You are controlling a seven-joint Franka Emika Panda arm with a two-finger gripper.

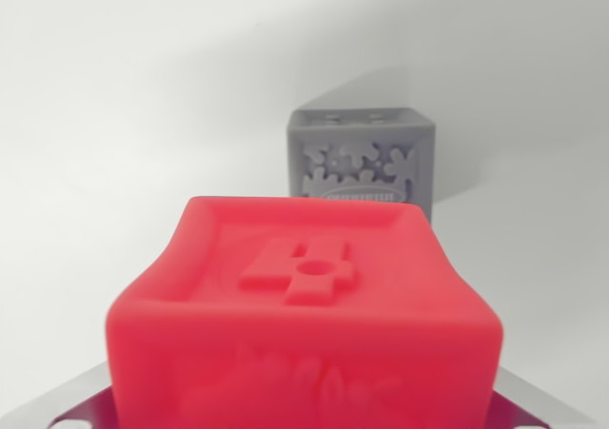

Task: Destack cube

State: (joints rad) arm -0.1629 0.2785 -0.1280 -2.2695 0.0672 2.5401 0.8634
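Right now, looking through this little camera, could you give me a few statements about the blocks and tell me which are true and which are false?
1. The red cube is closest to the camera. True.
2. The grey cube sits on top of the red one. False: it stands behind it, on the white surface.
3. The red cube's top face bears a raised figure 4. True.
4. The grey cube's front face is smooth. False: it shows gear-like relief shapes.
5. Metal parts show at the bottom corners of the wrist view, either side of the red cube. True.
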